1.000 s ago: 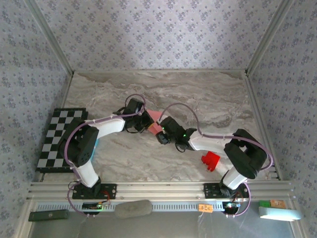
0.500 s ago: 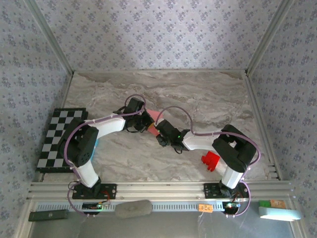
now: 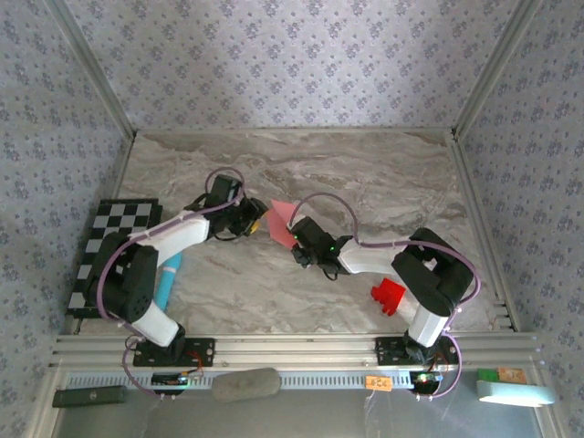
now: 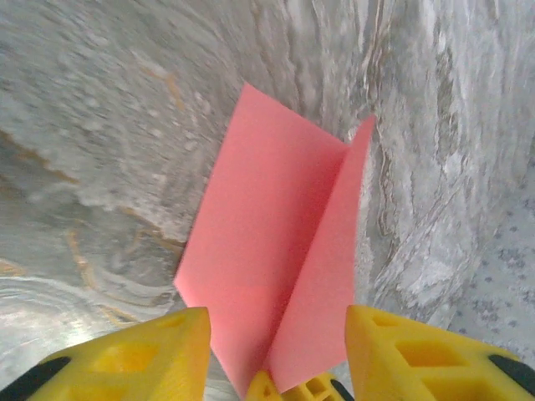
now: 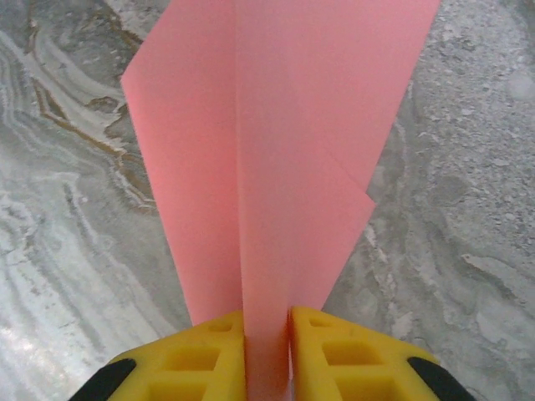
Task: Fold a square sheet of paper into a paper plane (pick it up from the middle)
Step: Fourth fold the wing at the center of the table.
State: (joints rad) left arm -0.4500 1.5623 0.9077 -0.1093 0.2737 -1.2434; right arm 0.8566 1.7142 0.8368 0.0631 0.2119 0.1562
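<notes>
**Inspection note: right pincer part open around the folded sheet, left pincer standing apart**

From the overhead view I started at the near rail. A grey oblong object (image 3: 245, 384) lay on it between the two arm bases. I could not tell what it was.

Just beyond the rail, a small red block (image 3: 387, 297) sat on the table (image 3: 392, 182) beside the right arm's elbow, well apart from the paper. On the left, a black-and-white chequered board (image 3: 102, 246) lay at the table's edge. A light-blue object (image 3: 170, 276) lay between the board and the table's middle, partly under the left arm. I could not identify it.

Both arms reached inward toward the middle of the marbled surface. The paper plane (image 3: 280, 219) was there, between the two wrists.

The right gripper (image 3: 296, 239) met the paper at its near end. In the right wrist view its yellow fingers (image 5: 351, 361) stood nearly together, with the plane's upright centre crease loose between them. I recorded this as not yet a hold. The wings spread to either side of the crease, above the grey stone.

The left gripper (image 3: 256, 219) was just beside the paper on the other side. In the left wrist view its fingers (image 4: 134, 359) were set wide, and the paper's lower tip lay in the gap between them. Neither pad pressed on it. I recorded this pincer as wide and holding nothing.

Beyond the paper, the table ran to patterned walls (image 3: 292, 64).
</notes>
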